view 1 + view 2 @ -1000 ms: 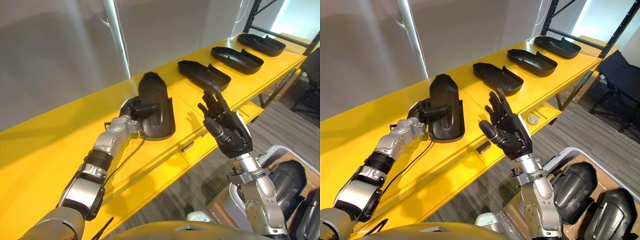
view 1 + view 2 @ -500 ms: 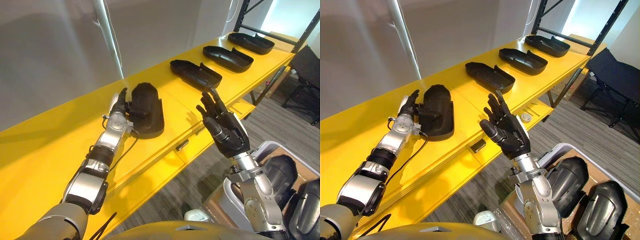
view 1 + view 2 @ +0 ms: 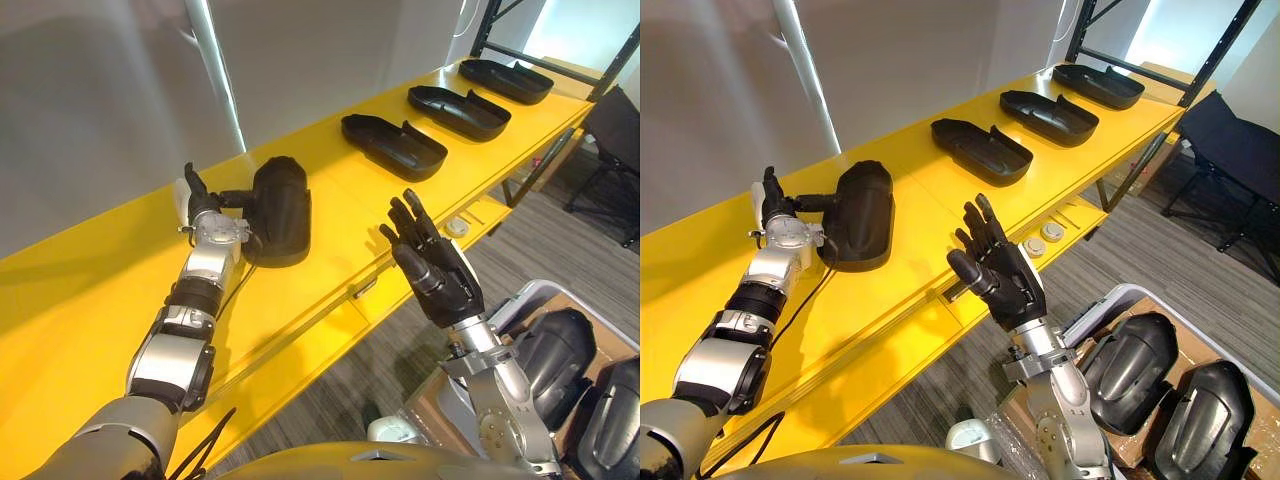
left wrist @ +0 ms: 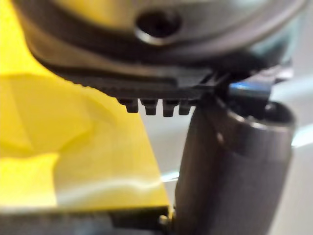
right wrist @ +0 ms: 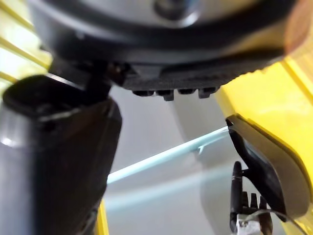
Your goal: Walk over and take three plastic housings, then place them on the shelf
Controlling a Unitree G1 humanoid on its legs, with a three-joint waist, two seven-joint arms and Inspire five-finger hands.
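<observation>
The black, elongated plastic housing (image 3: pixel 278 208) lies on the long yellow metal shelf (image 3: pixel 90 290), just beside the left hand (image 3: pixel 197 205), with its hollow side uppermost as far as can be judged. The left hand is held with its fingers straight and pointing up, spread apart and clamped on nothing. One dark digit is stretched sideways to the near end of the housing and appears to touch it. The step in hand is judged to be the release of this piece after its placement.

The release would be done well if the outstretched digit were lifted clear first. The hand should then be drawn away along the shelf, so that the piece is neither dragged nor spun. The smooth shell can be expected to slide easily on the painted surface, so no sideways push should be given to it. Its underside should be checked to sit flat, well in from the shelf's front lip.

Beyond the housing, further from the left hand, three more black plastic housings (image 3: pixel 392 147) are set in a row, hollow side up, apart from one another. The right hand (image 3: pixel 440 280) is raised in the air in front of the shelf's edge, fingers straight and spread, and empty. Below it, further dark housings (image 3: pixel 1130 368) are seen in a container on the floor.
</observation>
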